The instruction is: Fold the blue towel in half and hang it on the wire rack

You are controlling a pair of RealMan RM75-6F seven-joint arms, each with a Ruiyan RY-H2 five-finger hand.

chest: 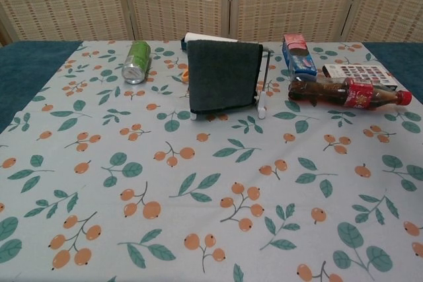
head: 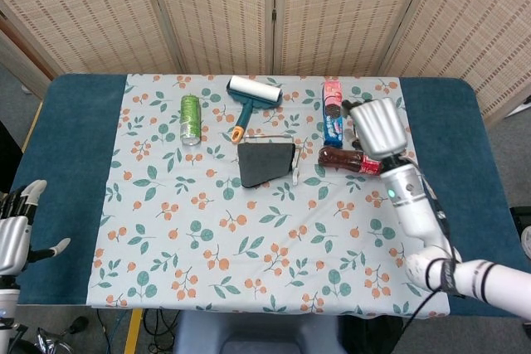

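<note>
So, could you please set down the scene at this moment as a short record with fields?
towel: towel draped over the rack, hanging flat
right hand: right hand raised above the cola bottle, holding nothing
left hand: left hand off the table's left edge, fingers apart
nearby: green can on its side, lint roller behind the rack
</note>
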